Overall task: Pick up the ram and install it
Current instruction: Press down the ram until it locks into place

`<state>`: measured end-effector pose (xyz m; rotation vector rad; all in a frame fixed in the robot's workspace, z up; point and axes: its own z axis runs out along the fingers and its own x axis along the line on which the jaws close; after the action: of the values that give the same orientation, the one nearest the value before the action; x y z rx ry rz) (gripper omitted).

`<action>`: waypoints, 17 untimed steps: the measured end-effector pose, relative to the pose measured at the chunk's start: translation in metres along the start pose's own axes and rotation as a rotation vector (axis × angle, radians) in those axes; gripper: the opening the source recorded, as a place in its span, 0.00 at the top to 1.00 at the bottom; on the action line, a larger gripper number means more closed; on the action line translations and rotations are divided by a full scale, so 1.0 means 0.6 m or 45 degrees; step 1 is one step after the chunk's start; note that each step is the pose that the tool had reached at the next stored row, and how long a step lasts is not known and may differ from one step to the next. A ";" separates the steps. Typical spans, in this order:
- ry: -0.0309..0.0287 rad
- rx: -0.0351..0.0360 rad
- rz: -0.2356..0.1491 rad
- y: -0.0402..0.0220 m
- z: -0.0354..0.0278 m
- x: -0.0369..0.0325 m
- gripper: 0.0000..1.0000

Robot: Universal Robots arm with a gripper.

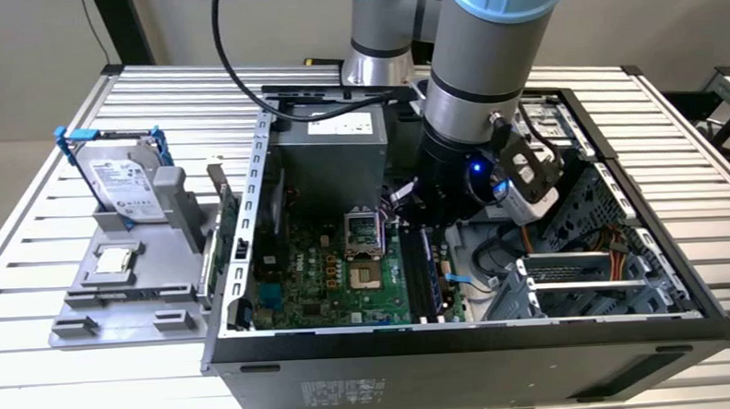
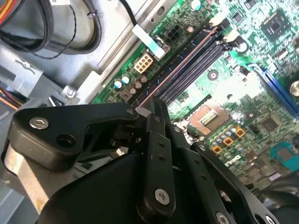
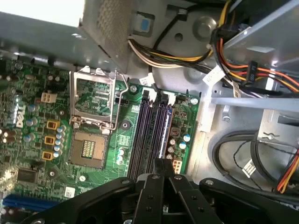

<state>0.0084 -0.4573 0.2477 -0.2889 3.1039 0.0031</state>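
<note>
The ram [image 1: 423, 271] stands on edge in a memory slot of the green motherboard [image 1: 331, 280], inside the open computer case [image 1: 470, 348]. In both wrist views it shows as a thin dark strip, the ram [image 2: 182, 67] [image 3: 163, 130], running along the black slots. My gripper [image 1: 425, 222] hangs straight down into the case over the slots' far end. Its black fingers are closed together on one end of the stick, as seen at the gripper [image 2: 150, 108] [image 3: 163, 162]. The lower part of the stick is hidden by the slot.
A power supply [image 1: 332, 146], an open processor socket [image 3: 93, 100], drive cage [image 1: 590, 278] and bundled cables [image 3: 243, 70] crowd the case. To the exterior view's left, a grey fixture [image 1: 136, 302] holds a hard drive in a blue frame [image 1: 124, 178] and a small square chip [image 1: 115, 260].
</note>
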 end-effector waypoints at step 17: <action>0.0000 -0.0069 -0.303 0.000 0.000 0.000 1.00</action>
<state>0.0084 -0.4573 0.2477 -0.6552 3.0482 0.0069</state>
